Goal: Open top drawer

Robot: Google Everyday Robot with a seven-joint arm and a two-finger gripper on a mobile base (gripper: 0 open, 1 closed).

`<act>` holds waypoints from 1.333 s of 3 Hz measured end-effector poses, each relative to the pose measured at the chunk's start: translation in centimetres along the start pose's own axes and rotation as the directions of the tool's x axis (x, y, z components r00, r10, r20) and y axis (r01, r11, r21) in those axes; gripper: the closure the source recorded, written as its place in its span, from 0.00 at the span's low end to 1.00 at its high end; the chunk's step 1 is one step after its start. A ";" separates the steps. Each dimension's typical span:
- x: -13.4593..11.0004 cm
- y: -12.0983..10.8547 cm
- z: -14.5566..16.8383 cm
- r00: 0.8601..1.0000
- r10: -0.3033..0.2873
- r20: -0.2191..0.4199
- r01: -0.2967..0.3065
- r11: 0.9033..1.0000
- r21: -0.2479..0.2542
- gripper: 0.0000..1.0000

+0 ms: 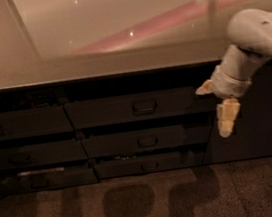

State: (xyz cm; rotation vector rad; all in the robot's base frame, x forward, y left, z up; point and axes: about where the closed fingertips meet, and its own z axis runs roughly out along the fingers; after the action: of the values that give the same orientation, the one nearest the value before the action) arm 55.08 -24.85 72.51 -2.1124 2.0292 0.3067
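One rigid panel is what you are dealing with: the top drawer [106, 111] sits shut just under the front edge of the tabletop [94, 66], about midway along it, with two lower-fronted drawers [131, 143] stacked beneath. Expect it to behave as a stiff, sliding thing that wants a straight pull outward. It will likely need a firm tug to start, then run freely. Its flat front offers no purchase, so take hold at the small loop handle [145, 107] in the centre of the front. That handle looks smooth and shallow, so hook a finger well behind it or your grip may slip off.

Your claw [217, 104] hangs in front of the cabinet below the tabletop's front edge, towards the right end, beside the drawer's right end and apart from the handle. Its two pale fingers [226, 118] are spread wide, one pointing left and one pointing down, and hold nothing. The arm [251, 33] comes in from the right, bent downward at the wrist. You will need to travel left and level with the handle.
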 end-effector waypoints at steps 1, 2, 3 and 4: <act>-6.8 -1.9 0.8 0.996 -0.081 -0.040 0.080 0.996 -0.032 0.00; -5.3 -0.3 1.1 0.984 -0.160 -0.083 0.164 0.986 0.043 0.00; -5.7 0.4 3.0 0.968 -0.221 -0.121 0.236 0.962 0.136 0.00; -5.7 0.3 3.0 0.968 -0.218 -0.121 0.234 0.963 0.134 0.00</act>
State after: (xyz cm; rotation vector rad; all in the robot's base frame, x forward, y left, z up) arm 54.51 -18.55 71.21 -2.2795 1.7756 0.0090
